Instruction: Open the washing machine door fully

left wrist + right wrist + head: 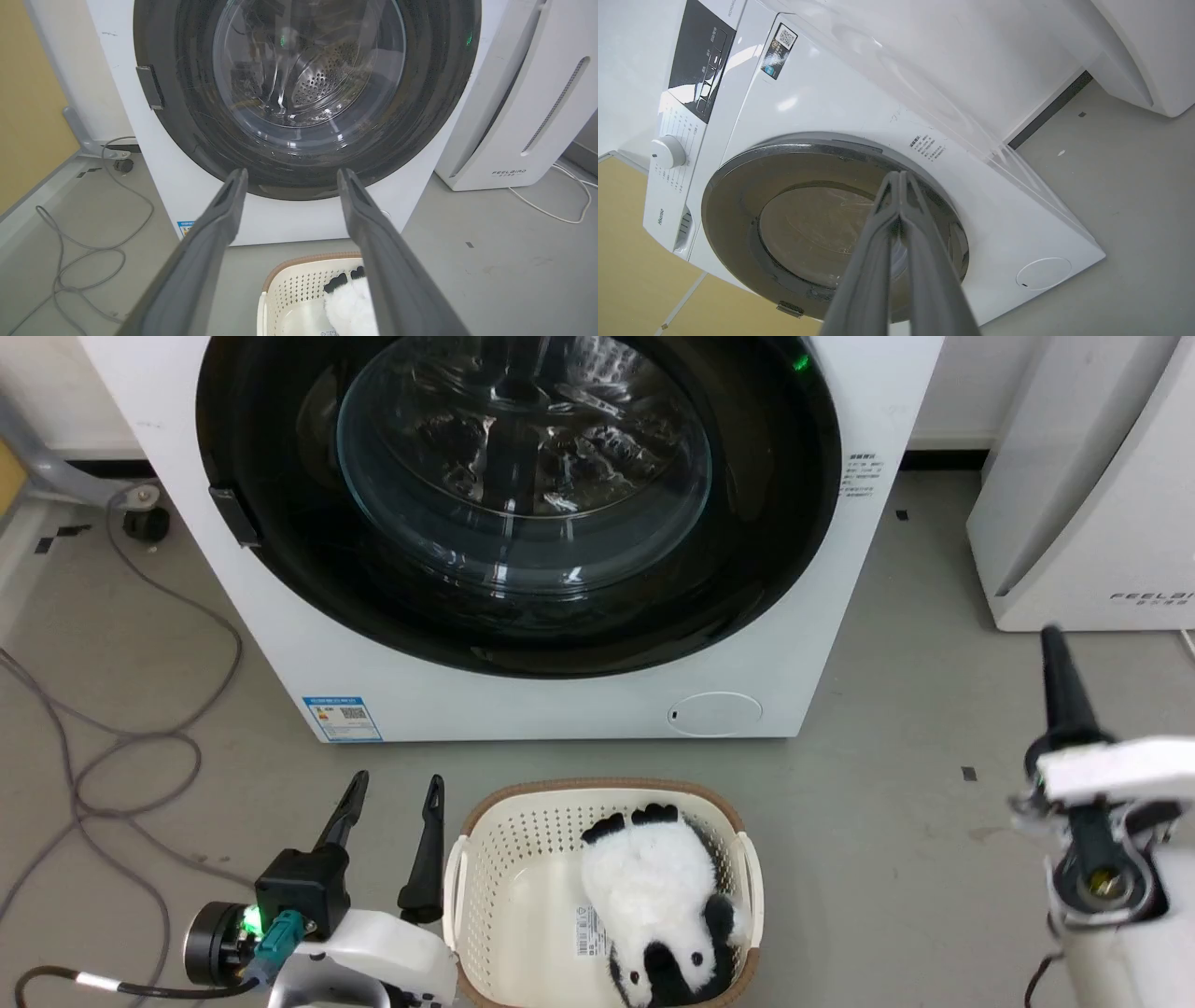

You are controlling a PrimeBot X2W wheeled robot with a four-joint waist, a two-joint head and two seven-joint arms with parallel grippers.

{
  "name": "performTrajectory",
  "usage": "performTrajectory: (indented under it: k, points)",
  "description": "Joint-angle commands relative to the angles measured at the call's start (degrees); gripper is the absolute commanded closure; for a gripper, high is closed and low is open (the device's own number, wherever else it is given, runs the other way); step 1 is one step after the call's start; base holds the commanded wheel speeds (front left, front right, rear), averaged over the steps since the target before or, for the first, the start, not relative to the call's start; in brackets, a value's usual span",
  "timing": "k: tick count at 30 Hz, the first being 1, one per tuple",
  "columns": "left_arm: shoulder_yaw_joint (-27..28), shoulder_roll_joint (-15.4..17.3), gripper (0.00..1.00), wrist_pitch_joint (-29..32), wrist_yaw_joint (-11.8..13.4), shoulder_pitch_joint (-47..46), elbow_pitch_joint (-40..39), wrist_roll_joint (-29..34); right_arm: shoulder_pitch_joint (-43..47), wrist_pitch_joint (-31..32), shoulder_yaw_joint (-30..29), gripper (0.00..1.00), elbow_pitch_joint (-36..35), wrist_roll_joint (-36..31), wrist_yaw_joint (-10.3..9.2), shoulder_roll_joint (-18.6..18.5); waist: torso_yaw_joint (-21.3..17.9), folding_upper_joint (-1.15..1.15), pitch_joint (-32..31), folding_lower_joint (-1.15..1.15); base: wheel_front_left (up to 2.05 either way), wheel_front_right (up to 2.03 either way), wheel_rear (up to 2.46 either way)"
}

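Observation:
The white washing machine fills the top of the head view. Its round glossy black washing machine door with the glass bowl window lies flat against the front, and a small dark handle tab sits on its left edge. My left gripper is low over the floor in front of the machine, open with nothing between its fingers. In the left wrist view the left gripper points at the door from a distance. My right gripper is raised at the right, shut and empty, apart from the door.
A cream laundry basket holding a panda plush stands on the floor just right of my left gripper. Grey cables loop over the floor at the left. A white FEELBIRD appliance stands right of the machine.

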Motion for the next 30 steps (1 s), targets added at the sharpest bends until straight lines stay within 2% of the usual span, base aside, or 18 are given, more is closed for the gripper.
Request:
performTrajectory:
  k: [1,13,20,21,26,27,30]
  points:
    - [-0.2,0.4,0.0,-0.6,-0.2,-1.1,0.2,-0.4,-3.3,0.1,0.2,1.0,1.9,3.1,0.04,-1.2,0.1,0.0,0.6,0.0,0.0,0.0,0.0]
    - [-1.2,1.1,0.0,-2.0,-0.6,-3.1,0.1,-1.5,-20.2,1.9,6.2,1.0,12.7,13.3,0.04,-6.7,0.5,0.0,3.7,0.0,0.0,0.0,0.0]
    - [-1.8,1.5,0.0,-2.8,-0.9,-4.4,0.1,-2.3,-32.2,5.6,13.1,1.0,21.2,17.0,0.04,-9.6,0.9,0.0,5.8,0.0,0.0,0.0,0.0]
    - [-2.0,1.7,0.0,-3.2,-1.0,-4.9,0.0,-2.6,-37.6,8.0,16.3,1.0,25.3,18.1,0.04,-10.4,1.0,0.0,6.7,0.0,0.0,0.0,0.0]
    - [-2.0,2.1,0.0,-3.8,-0.9,-5.6,-0.2,-3.3,-46.4,11.7,21.6,1.0,31.1,19.4,0.04,-9.9,0.6,0.0,8.6,0.0,0.0,0.0,0.0]
    - [-2.3,2.2,0.0,-4.2,-0.9,-6.3,-0.1,-3.6,-50.8,13.5,24.5,1.0,33.7,20.1,0.05,-9.8,0.6,0.0,9.7,0.0,0.0,0.0,0.0]
    - [-2.5,2.3,0.0,-4.6,-1.0,-7.0,-0.2,-4.0,-54.5,14.6,27.3,1.0,35.9,20.9,0.05,-9.6,0.6,0.0,10.7,0.0,0.0,0.0,0.0]
